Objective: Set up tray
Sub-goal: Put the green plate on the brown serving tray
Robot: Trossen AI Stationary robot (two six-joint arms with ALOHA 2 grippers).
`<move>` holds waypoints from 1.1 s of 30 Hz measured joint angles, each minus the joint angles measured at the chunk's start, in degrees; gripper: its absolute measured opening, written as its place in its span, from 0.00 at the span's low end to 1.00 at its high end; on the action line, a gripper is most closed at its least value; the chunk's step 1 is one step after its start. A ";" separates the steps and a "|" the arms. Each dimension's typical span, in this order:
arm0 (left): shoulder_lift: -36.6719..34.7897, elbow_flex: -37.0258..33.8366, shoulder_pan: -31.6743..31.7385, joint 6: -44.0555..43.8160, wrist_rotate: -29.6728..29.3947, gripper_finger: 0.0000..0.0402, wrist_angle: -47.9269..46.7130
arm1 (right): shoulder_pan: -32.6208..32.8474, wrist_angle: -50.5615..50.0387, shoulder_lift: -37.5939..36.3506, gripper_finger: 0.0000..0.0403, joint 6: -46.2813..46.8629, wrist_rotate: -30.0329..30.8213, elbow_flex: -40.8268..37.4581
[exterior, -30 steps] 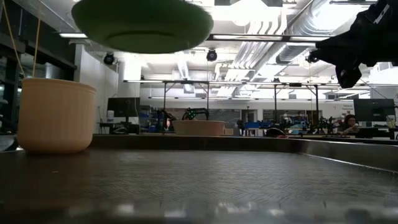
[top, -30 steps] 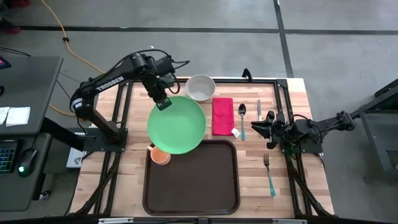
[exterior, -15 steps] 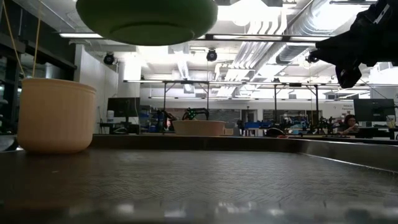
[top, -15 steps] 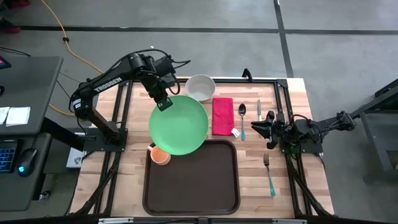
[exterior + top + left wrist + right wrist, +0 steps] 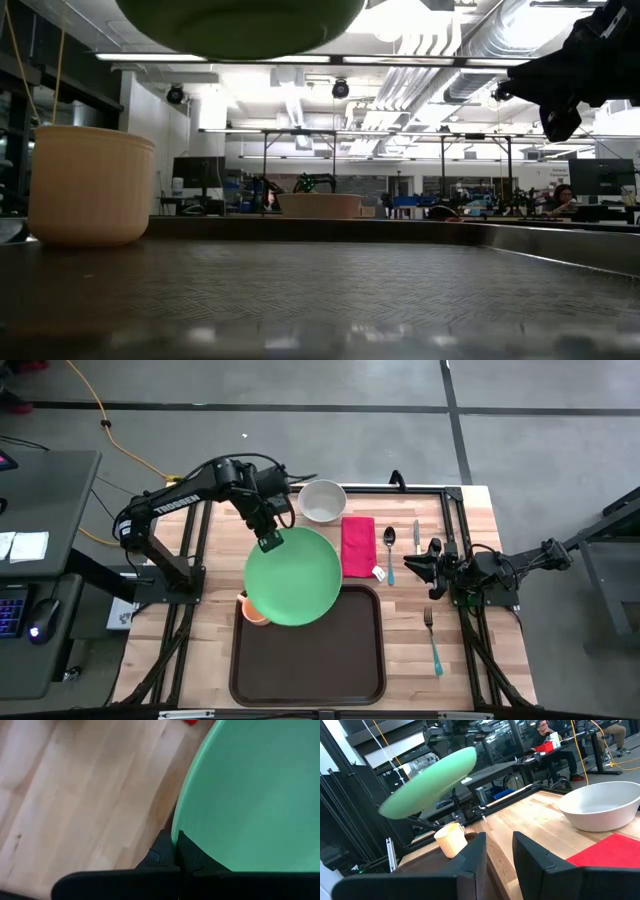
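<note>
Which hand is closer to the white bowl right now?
The left. The left hand grips the green plate's rim just beside the white bowl, on its left. The right hand waits further off, past the red napkin and spoon, empty.

The green plate (image 5: pixel 294 576) hides most of the orange cup (image 5: pixel 254 614) and the tray's (image 5: pixel 310 660) upper left corner in the high view. In the low view the plate (image 5: pixel 240 22) is cut off by the top edge. The fork (image 5: pixel 433 641) tines are too small to tell.
</note>
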 joint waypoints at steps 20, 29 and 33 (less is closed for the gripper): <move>1.69 -0.03 -10.33 -7.74 -0.99 0.03 3.74 | 0.01 0.04 0.00 0.18 0.05 0.00 0.00; 3.57 -0.06 -12.87 -8.72 -0.50 0.03 4.91 | 0.02 0.08 0.00 0.18 0.05 0.00 0.00; 4.55 -0.22 -13.21 -8.72 -0.14 0.03 4.67 | 0.00 0.09 0.00 0.18 0.04 -0.12 0.00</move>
